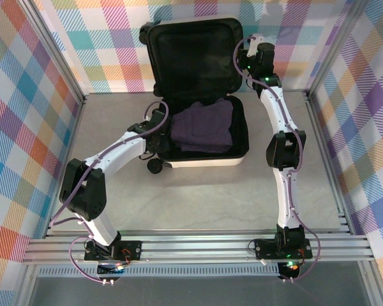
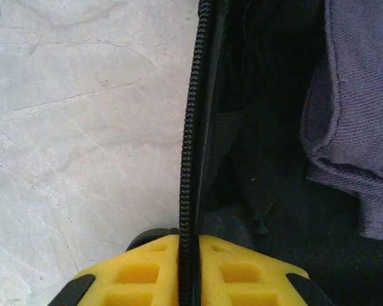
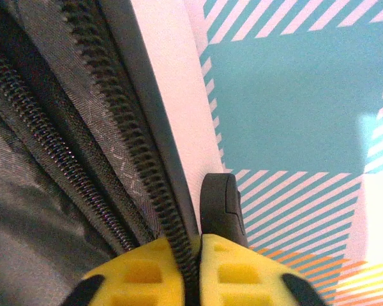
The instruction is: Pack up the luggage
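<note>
Centrally, at the far side of the pale table (image 1: 198, 197), the white hard-shell luggage (image 1: 204, 159) lies open, its lid upright against the plaid backdrop (image 1: 102, 44). A folded purple garment (image 1: 201, 124) fills the black-lined base. The left gripper (image 2: 190, 258) is clamped on the base's ribbed zipper seam (image 2: 190, 127), and the right gripper (image 3: 190, 264) is clamped on the lid's zipper edge.

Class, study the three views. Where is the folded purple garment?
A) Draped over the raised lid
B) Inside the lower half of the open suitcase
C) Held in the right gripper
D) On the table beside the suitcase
B: in the top view the purple garment lies flat inside the lower shell of the luggage, with the lid standing open behind it.
</note>
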You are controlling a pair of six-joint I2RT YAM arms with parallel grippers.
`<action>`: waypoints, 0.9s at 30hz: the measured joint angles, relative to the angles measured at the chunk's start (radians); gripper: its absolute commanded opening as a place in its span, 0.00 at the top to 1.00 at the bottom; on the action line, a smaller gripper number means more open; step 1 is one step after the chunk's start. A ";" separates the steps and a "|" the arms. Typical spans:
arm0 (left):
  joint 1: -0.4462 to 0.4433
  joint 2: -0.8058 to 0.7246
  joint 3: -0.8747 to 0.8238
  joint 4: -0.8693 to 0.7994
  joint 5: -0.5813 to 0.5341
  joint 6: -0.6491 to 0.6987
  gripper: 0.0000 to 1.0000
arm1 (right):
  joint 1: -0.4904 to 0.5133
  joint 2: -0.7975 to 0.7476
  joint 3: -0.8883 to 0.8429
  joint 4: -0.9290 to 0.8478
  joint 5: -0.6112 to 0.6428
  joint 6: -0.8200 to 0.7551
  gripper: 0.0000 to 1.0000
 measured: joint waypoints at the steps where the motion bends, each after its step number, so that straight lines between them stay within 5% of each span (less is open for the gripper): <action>1: 0.000 0.002 0.000 0.000 0.000 0.000 0.86 | -0.002 -0.006 -0.009 0.002 -0.003 -0.010 1.00; 16: 0.000 0.014 0.007 0.005 -0.001 0.000 0.90 | -0.010 -0.629 -1.020 0.458 -0.005 -0.129 1.00; 27: 0.000 0.014 0.007 0.008 -0.001 -0.001 0.91 | -0.013 -0.861 -1.420 0.718 0.018 -0.166 0.95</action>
